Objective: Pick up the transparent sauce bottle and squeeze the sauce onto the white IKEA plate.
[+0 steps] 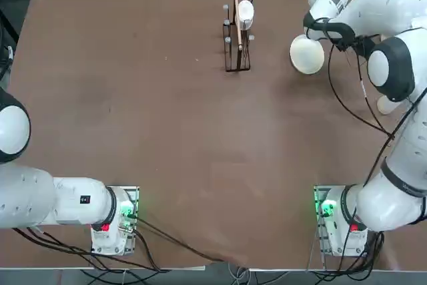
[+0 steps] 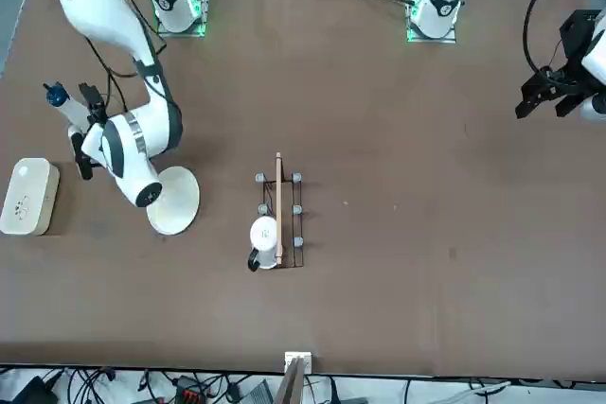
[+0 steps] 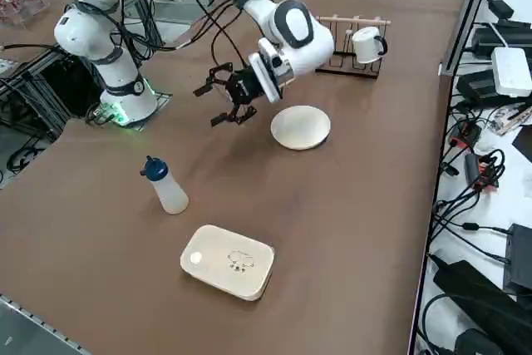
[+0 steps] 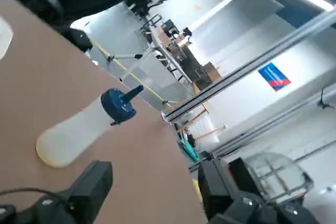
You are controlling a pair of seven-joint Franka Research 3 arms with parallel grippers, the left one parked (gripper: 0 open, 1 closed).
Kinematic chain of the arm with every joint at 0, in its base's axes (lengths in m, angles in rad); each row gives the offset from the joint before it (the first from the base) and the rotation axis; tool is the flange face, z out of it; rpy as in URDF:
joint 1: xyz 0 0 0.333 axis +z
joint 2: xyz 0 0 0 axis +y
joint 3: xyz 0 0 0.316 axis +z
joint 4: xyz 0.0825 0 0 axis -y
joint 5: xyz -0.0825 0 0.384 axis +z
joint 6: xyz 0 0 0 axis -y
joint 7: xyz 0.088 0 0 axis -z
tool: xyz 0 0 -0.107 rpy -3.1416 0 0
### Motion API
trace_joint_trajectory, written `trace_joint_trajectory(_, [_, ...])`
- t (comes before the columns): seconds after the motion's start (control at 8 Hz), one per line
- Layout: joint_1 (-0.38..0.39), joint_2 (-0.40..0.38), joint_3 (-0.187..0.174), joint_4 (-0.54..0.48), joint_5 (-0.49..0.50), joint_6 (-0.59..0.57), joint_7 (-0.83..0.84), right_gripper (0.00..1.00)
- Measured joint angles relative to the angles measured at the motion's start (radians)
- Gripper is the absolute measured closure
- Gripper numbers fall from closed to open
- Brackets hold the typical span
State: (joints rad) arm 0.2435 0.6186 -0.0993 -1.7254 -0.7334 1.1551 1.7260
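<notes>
The right gripper (image 3: pixel 226 99) is seen left of centre in the upper half of the right side view, held in the air above the brown table (image 3: pixel 349 205) with its fingers (image 3: pixel 218 119) spread wide and nothing between them. In the wrist view the two black fingers (image 4: pixel 94 182) are seen well apart, and the bottle (image 4: pixel 79 129) is framed beyond them, not touched. In the front view the gripper (image 2: pixel 80 134) is found at the left edge of the frame, and the arm's white wrist housing is seen over the plate's (image 2: pixel 175 201) left rim.

The bottle (image 3: pixel 166 189) is placed lower left of the gripper in the right side view, upright on the table, pale and translucent with a blue cap, well apart from the fingers. In the front view its blue cap (image 2: pixel 55 94) and part of its pale body can be picked out, at the left edge, above the box.

The plate (image 3: pixel 300 126) is found just right of the gripper in the right side view, flat on the table near the centre. In the top view the plate (image 1: pixel 305 55) is seen at the upper right, partly covered by the arm.

A white box (image 3: pixel 228 260) with rounded corners is set at the lower centre of the right side view, below and right of the bottle. A small wire rack (image 3: pixel 353 64) holding a white mug (image 3: pixel 366 43) is seen at the top, right of centre.
</notes>
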Motion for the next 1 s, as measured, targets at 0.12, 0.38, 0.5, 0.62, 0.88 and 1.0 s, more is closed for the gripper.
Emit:
trace_joint_trajectory(0.12, [-0.017, 0.000, -0.003, 0.001, -0.005, 0.011, 0.105, 0.00])
trace_joint_trajectory(0.38, [-0.083, -0.008, -0.007, 0.002, -0.011, 0.063, 0.311, 0.00])
trace_joint_trajectory(0.5, [-0.121, -0.006, -0.007, -0.001, -0.011, 0.103, 0.404, 0.00])
trace_joint_trajectory(0.62, [-0.148, 0.002, -0.007, -0.011, -0.011, 0.132, 0.478, 0.00])
trace_joint_trajectory(0.88, [-0.167, 0.026, -0.007, -0.047, -0.015, 0.198, 0.605, 0.00])
trace_joint_trajectory(1.0, [-0.172, 0.041, -0.007, -0.068, -0.032, 0.226, 0.665, 0.00])
